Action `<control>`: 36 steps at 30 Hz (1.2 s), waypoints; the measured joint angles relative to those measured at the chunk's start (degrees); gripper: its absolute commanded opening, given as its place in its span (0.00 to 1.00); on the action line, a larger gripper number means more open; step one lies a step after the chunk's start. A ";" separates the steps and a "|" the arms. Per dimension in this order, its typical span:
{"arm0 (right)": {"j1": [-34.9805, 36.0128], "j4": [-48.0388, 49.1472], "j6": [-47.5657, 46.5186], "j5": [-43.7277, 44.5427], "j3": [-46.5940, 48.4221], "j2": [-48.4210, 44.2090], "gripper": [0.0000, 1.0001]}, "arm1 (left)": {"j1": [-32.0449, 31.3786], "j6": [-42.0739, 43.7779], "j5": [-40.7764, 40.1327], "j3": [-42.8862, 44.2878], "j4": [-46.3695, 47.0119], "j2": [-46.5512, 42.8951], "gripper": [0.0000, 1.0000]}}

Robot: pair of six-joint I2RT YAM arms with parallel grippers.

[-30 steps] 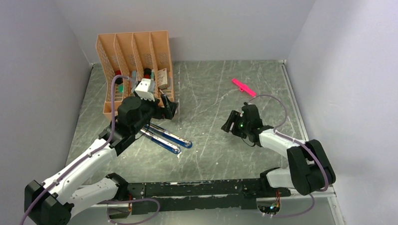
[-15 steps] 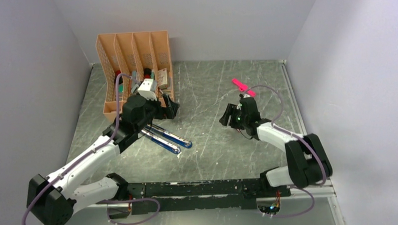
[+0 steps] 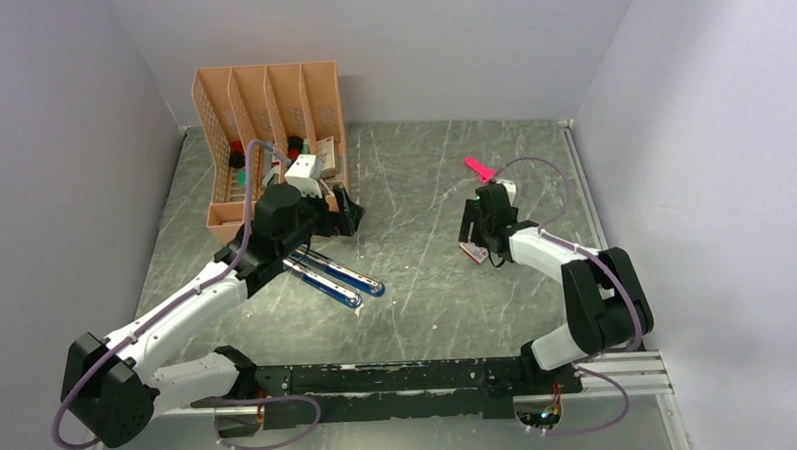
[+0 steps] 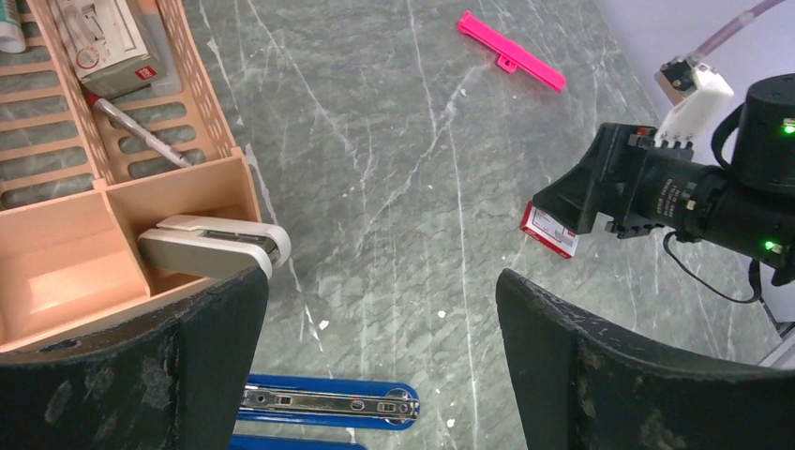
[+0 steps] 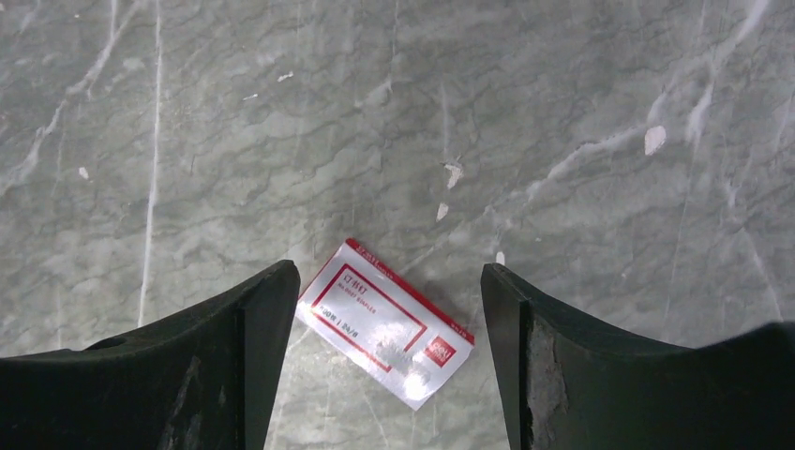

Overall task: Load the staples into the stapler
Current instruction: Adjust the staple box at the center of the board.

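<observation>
**Top external.** Left gripper (image 3: 346, 209) is held released beside the orange organiser (image 3: 270, 99), nothing in it. Two blue tools with metal rails lie side by side on the table (image 3: 428, 314), just near of it. Right gripper (image 3: 475, 230) is poised over the staple box (image 3: 469, 251), well apart from the stapler. The pink stick (image 3: 479, 168) lies beyond, untouched.

**Left wrist.** The left gripper's fingers (image 4: 141, 375) are seen wide apart and empty. A white stapler rests in an organiser compartment. Risk: the blue tools at the lower edge could be taken for the target instead of it.

**Right wrist.** The right gripper's jaws are spread, astride the staple box (image 5: 386, 321), which lies flat and skewed to them; no contact can be made out. No loose staples are seen; presumably they are inside.

Risks judged:
- A closing on the skewed corners could spin or squirt the box away.
- The thin cardboard could be crushed by a hard pinch.
- A flat box may be missed if the fingers stop short of the table.
- Strips could spill if the flap opens when lifted.
</observation>
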 measured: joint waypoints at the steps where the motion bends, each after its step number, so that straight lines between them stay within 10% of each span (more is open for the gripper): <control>1: -0.11 -0.31 -0.35 0.02 0.50 0.68 0.76 | 0.00 0.02 0.11 0.07 -0.04 0.00 0.95; 36: 2.25 -11.19 -7.58 -4.46 6.67 6.84 0.57 | 0.00 0.57 3.19 0.17 -0.17 -0.22 0.95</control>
